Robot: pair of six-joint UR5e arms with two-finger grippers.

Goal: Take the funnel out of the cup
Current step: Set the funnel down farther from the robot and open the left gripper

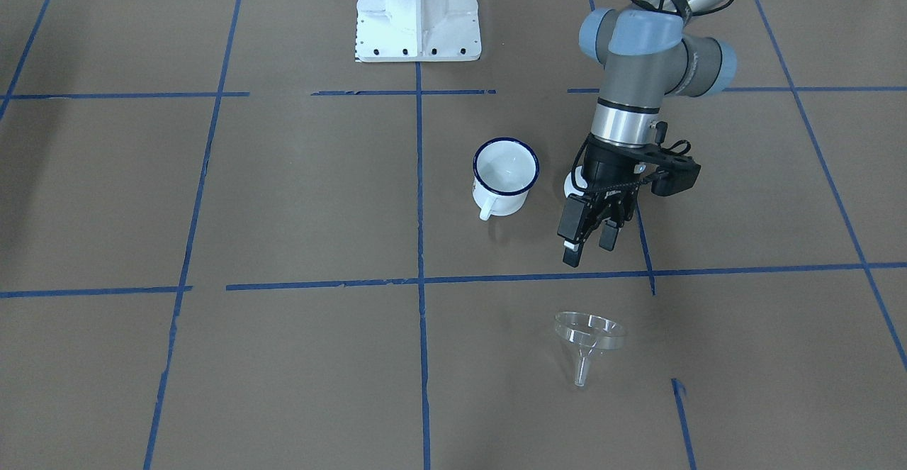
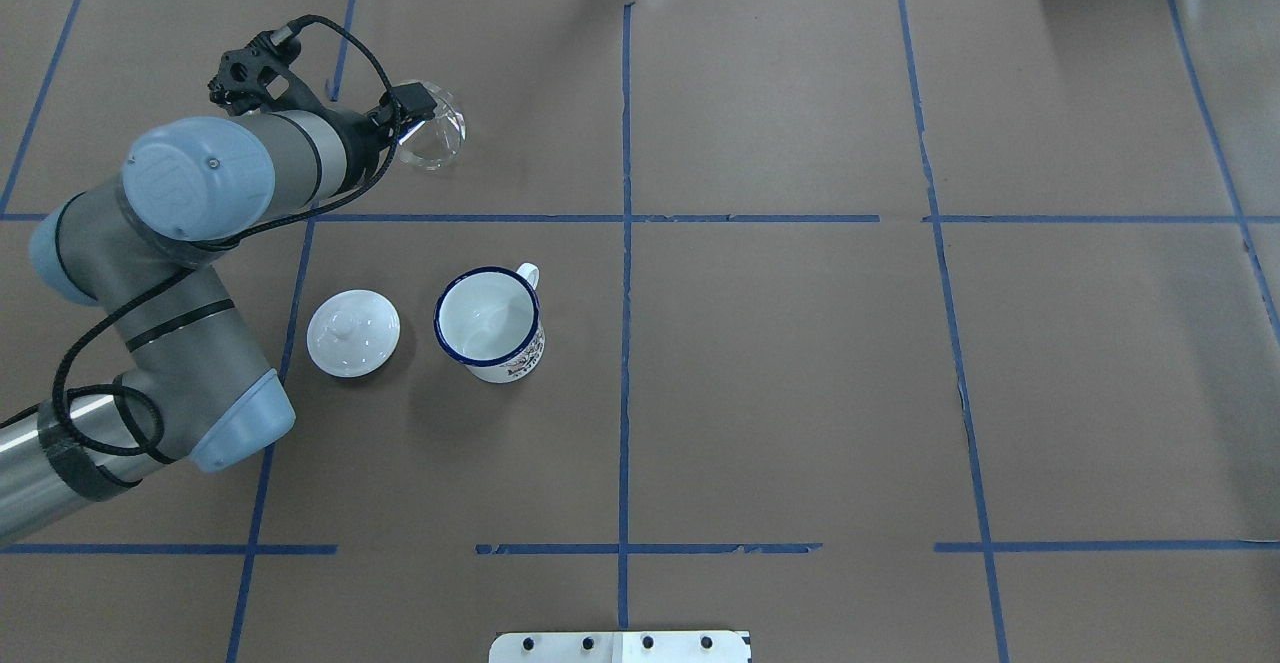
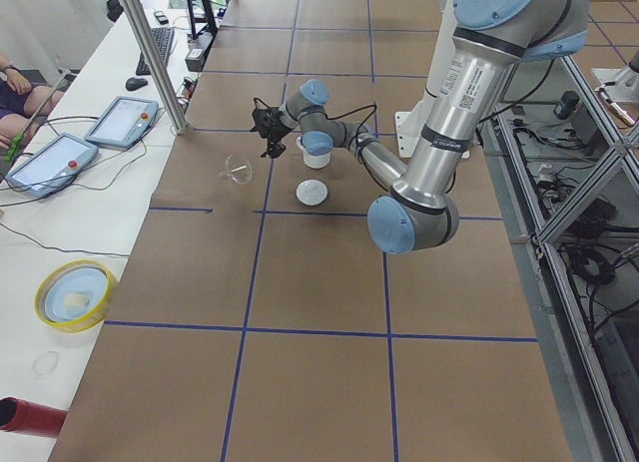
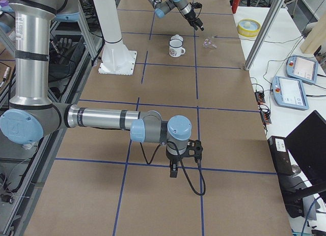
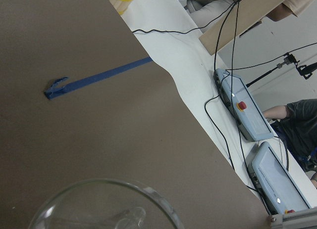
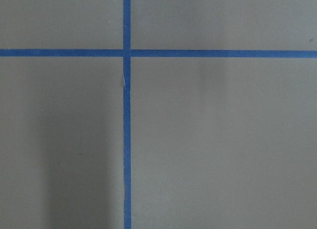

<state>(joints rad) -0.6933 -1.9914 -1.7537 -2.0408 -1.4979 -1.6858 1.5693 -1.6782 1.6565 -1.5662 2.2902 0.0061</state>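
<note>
The clear funnel (image 1: pixel 589 339) lies on its side on the brown table, spout toward the operators' side, well apart from the cup. It also shows in the overhead view (image 2: pixel 434 133) and at the bottom of the left wrist view (image 5: pixel 99 206). The white cup (image 1: pixel 504 174) with a dark blue rim stands upright and empty (image 2: pixel 490 323). My left gripper (image 1: pixel 589 243) is open and empty, hovering between the cup and the funnel, well above the table. My right gripper (image 4: pixel 173 171) hangs over the table far from both; it is open.
A round white lid with a knob (image 2: pixel 353 333) lies beside the cup, toward the left arm. The robot base plate (image 1: pixel 418 13) stands behind the cup. A yellow bowl (image 3: pixel 73 294) and operator tablets (image 3: pixel 120 121) sit off the table's far edge.
</note>
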